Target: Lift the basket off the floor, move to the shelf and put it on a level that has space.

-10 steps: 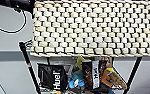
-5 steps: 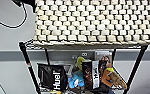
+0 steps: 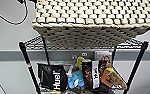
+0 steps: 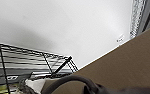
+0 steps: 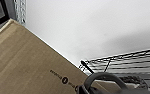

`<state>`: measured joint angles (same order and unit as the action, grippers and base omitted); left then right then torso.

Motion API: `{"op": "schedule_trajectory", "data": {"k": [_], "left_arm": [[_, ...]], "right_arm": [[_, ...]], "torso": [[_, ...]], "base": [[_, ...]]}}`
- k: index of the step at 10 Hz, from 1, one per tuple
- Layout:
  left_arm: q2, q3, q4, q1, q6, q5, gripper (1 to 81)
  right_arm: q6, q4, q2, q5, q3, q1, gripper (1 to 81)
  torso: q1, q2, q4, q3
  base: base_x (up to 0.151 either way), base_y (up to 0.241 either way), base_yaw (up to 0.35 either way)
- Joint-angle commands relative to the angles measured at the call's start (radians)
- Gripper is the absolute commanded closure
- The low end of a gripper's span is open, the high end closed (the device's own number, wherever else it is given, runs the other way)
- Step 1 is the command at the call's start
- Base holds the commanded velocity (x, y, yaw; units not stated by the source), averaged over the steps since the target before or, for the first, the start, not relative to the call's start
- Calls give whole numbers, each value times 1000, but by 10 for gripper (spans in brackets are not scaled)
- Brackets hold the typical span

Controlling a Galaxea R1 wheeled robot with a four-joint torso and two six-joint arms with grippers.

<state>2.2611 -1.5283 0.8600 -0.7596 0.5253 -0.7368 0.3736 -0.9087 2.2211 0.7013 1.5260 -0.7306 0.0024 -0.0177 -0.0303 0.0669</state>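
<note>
The cream-white woven basket (image 3: 96,17) looms large at the top of the head view. It hangs over the top level (image 3: 32,41) of the black wire shelf (image 3: 26,60), and its shadowed underside covers most of that grid. I cannot tell whether it touches the wires. The left wrist view takes in the shelf's top grid (image 4: 28,57) and a post tip from the side. The right wrist view has the same grid (image 5: 126,60). A dark, blurred curved part lies at the near edge of both wrist views.
A brown cardboard surface lies close to both wrists (image 4: 126,62) (image 5: 23,60). The tier below holds a black "Huel" bag (image 3: 52,80), dark packets and colourful items. A black cable (image 3: 18,21) hangs on the pale grey wall behind the shelf.
A second ago the basket's near lower edge hung further down over the rack's front. It now stands slightly higher and further back over the top tier.
</note>
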Motion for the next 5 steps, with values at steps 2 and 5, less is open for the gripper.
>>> {"op": "schedule_trajectory", "data": {"k": [2,5], "left_arm": [[48,-119,-33,-160,-42,28,811],[80,-164,-33,-188,-44,13,811]], "right_arm": [[-51,21,114,-37,140,-137,811],[-51,17,149,-17,196,-170,811]], "torso": [[0,0,0,0],[1,0,0,0]], "base": [[0,0,0],[0,0,0]]}}
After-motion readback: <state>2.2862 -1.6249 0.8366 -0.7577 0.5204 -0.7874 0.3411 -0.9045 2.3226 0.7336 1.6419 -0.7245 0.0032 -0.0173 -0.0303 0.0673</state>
